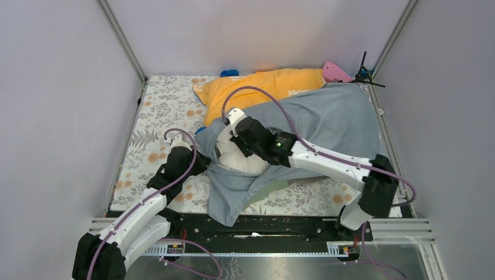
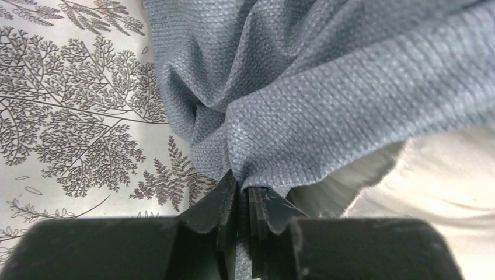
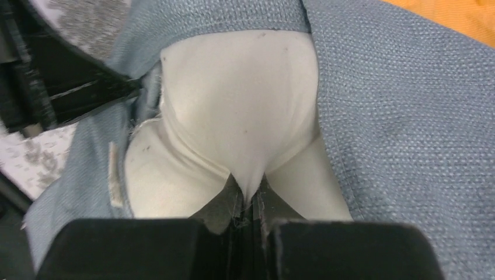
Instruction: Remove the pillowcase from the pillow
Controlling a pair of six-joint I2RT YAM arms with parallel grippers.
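Firmly, the left gripper (image 2: 242, 195) pinches the pillowcase (image 2: 327, 87) edge; the right gripper (image 3: 248, 198) pinches the pillow (image 3: 239, 105).

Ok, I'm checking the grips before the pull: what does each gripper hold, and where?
The left gripper pinches a bunched fold of the pillowcase near its open edge. The right gripper pinches the pillow at its exposed white end.

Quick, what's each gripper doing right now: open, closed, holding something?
Left gripper: jaws shut on a fold of the pillowcase.
Right gripper: jaws shut on a pinch of the pillow.
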